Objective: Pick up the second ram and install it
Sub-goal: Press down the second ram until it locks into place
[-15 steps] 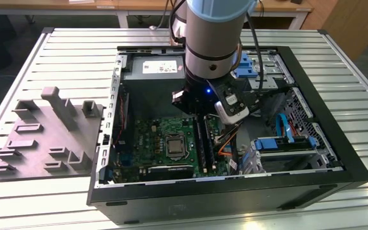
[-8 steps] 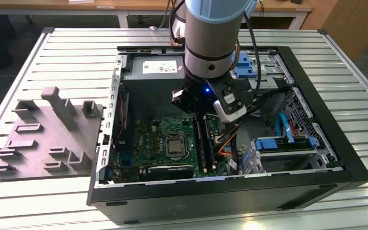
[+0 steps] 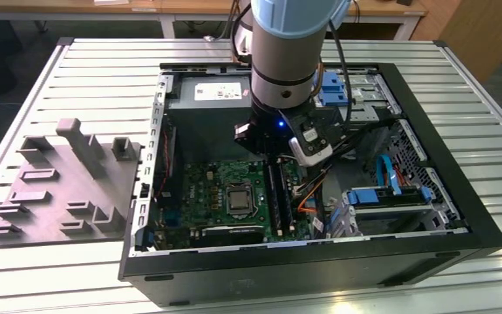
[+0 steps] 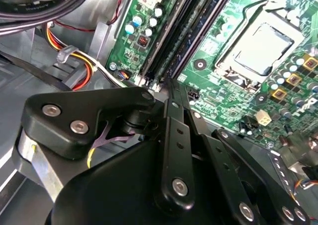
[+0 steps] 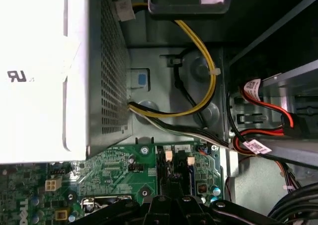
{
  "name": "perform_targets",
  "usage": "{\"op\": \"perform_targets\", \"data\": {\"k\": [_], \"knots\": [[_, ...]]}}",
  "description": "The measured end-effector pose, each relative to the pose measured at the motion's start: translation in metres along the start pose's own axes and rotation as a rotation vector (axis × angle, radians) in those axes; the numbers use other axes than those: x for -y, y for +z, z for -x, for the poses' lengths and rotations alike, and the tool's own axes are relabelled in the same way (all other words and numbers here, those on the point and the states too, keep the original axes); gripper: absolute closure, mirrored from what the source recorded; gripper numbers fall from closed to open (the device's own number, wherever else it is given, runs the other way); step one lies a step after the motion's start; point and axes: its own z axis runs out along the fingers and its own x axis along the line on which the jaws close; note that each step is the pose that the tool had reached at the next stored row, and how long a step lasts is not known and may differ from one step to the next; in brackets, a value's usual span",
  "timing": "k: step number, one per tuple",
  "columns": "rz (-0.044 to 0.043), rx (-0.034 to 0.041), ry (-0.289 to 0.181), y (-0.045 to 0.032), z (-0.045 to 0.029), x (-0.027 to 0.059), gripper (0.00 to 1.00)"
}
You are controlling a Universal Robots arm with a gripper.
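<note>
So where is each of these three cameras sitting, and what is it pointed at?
Exterior view: off the arm, above the table, looking down into the open computer case; the arm reaches in over the motherboard.
Second wrist view: on the arm, looking past the gripper's black linkage at the memory slots and processor socket.
First wrist view: on the arm, facing the power supply and cables; the linkage edges in.
Shared: both wrist views show the motherboard and memory slots.

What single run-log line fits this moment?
arm: inside computer case | gripper: over memory slots | second ram: not identifiable | motherboard: in place
</note>
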Motion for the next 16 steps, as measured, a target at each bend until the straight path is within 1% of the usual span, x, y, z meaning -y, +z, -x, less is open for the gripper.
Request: {"op": "perform_targets", "data": {"k": [5, 10, 13, 16], "knots": [[0.0, 0.0001, 0.0, 0.0014, 0.0018, 0.0, 0.9], [-0.0003, 0.0, 0.0, 0.0022, 0.0021, 0.0001, 0.9], [0.0001, 0.0004, 0.0, 0.0059, 0.0019, 0.0005, 0.9], [-0.0003, 0.0003, 0.0, 0.0061, 0.0018, 0.0006, 0.9]]}}
